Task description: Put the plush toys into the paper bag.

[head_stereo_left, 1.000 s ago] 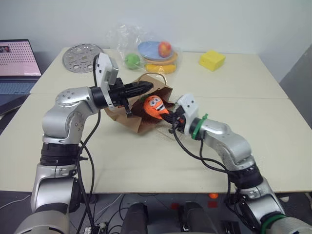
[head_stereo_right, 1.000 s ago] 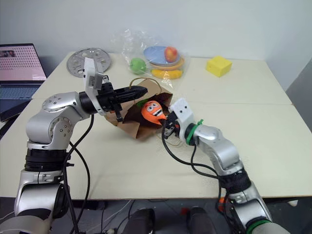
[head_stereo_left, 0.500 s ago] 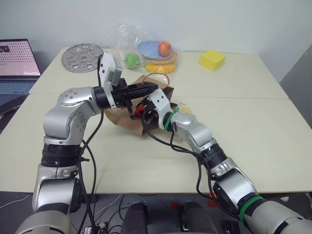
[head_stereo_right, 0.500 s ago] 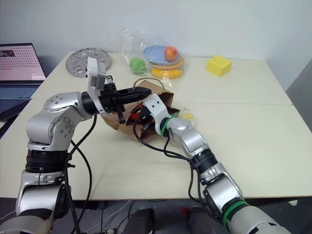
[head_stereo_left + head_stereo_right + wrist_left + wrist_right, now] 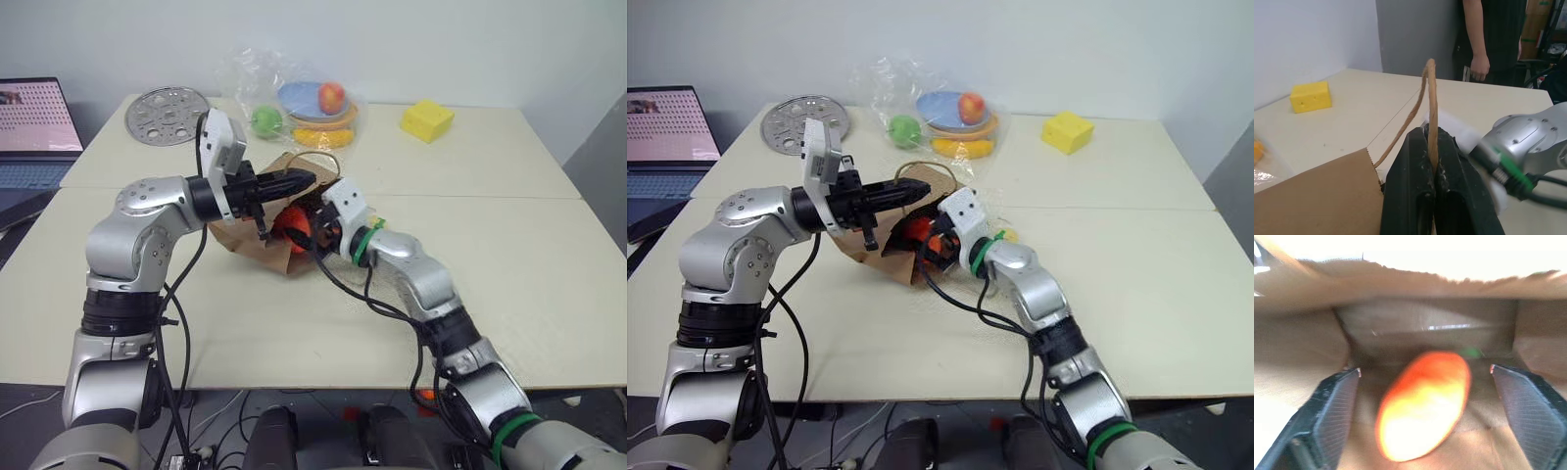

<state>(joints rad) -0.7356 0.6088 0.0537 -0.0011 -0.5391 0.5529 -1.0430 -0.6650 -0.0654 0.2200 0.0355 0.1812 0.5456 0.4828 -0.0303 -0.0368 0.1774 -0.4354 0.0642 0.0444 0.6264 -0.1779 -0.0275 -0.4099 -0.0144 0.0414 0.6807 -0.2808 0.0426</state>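
The paper bag [image 5: 257,238] lies on its side on the counter [image 5: 490,284], mouth toward the right arm. The left gripper [image 5: 1433,161] is fully closed on the bag's twine handle [image 5: 1431,103], lifting the upper edge so that the mouth gapes.

The right gripper [image 5: 1422,382] sits at the bag mouth with its fingers [image 5: 1332,404] spread wide and gripping nothing. The carrot plush [image 5: 1422,406] lies loose between them on the lower wall inside the bag. In the head views it shows as an orange patch [image 5: 291,223] just inside the mouth. The second plush, the white-yellow one [image 5: 1004,235], is partly hidden behind the right forearm, on the counter just beside the bag and outside it.

Step in hand (judged): release of the carrot and withdrawal of the right gripper. Recommended procedure:

1. Keep the right gripper spread while drawing it straight back out along the line of entry (a tilted exit could snag the paper edge).
2. Check that the carrot rests deep enough not to roll out; it appears near the mouth, so a short push inward may help.
3. Hold the left gripper's pinch on the handle steady; slack would let the mouth collapse.
4. Go next to the white-yellow plush, approaching from the side away from the bag.
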